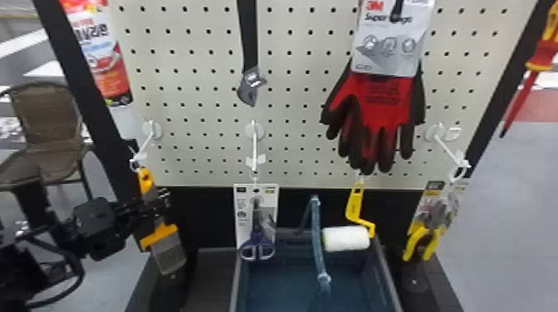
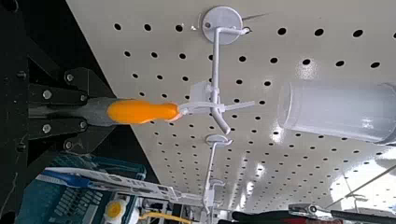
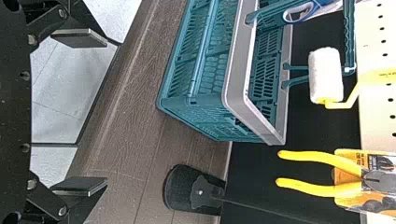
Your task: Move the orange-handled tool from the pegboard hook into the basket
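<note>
Pegboard [image 1: 290,124], grey floor [image 1: 510,207], chair [image 1: 50,124]; left tool [image 1: 161,200] pinching orange-handled implement [image 1: 160,235]; right tool [image 3: 99,111] spread.

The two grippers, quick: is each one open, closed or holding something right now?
Left gripper: closed on the orange-handled tool, which is on its hook.
Right gripper: open, holding nothing.
</note>
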